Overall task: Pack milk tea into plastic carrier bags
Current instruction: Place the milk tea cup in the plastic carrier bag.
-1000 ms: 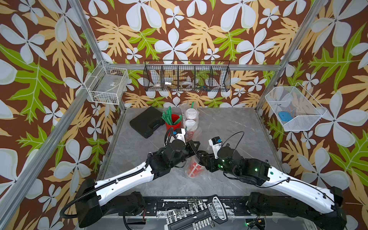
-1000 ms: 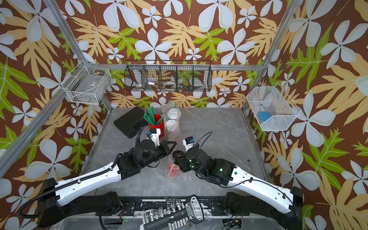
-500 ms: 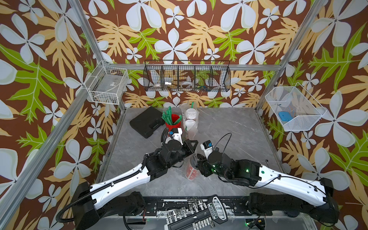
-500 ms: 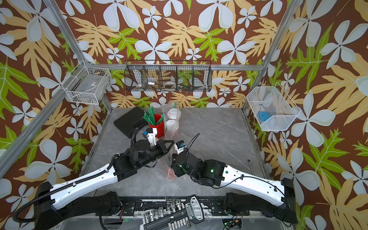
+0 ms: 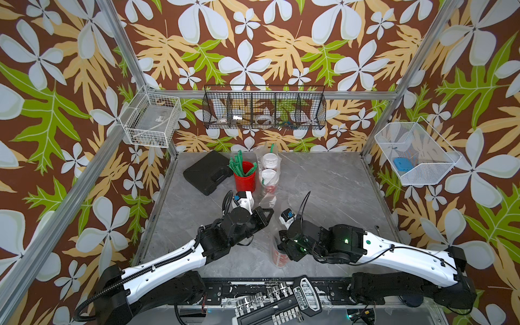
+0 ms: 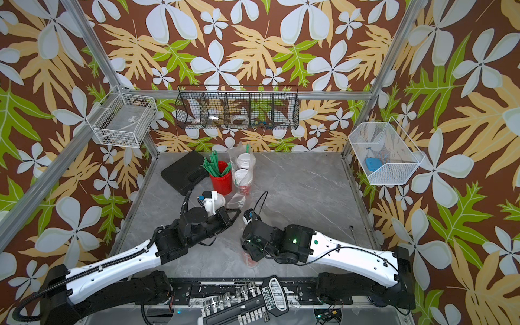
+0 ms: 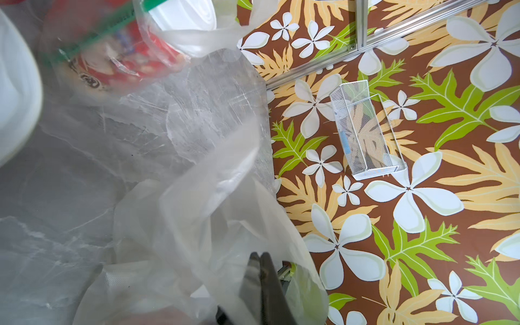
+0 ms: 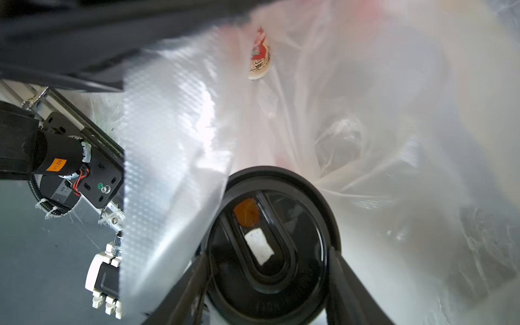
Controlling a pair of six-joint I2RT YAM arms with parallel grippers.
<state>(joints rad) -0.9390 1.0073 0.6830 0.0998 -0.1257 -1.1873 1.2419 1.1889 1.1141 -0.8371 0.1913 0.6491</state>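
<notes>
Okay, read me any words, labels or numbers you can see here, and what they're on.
Nothing reads clearly.
Orange sticker on a black arm joint: handwritten marks, too small.
Printed cup: its print is blurred.
Badge on the socket set: too small.
Label in the white wire basket: too small.

A black lid [image 8: 270, 242] tops the red-and-white printed cup [image 5: 279, 257]; green straws [image 5: 239, 166] stand in a plain red cup [image 5: 244, 181].

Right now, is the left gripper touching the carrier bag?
Touching. The left wrist view shows the left gripper shut, with the carrier bag film pinched between its fingertips.
</notes>
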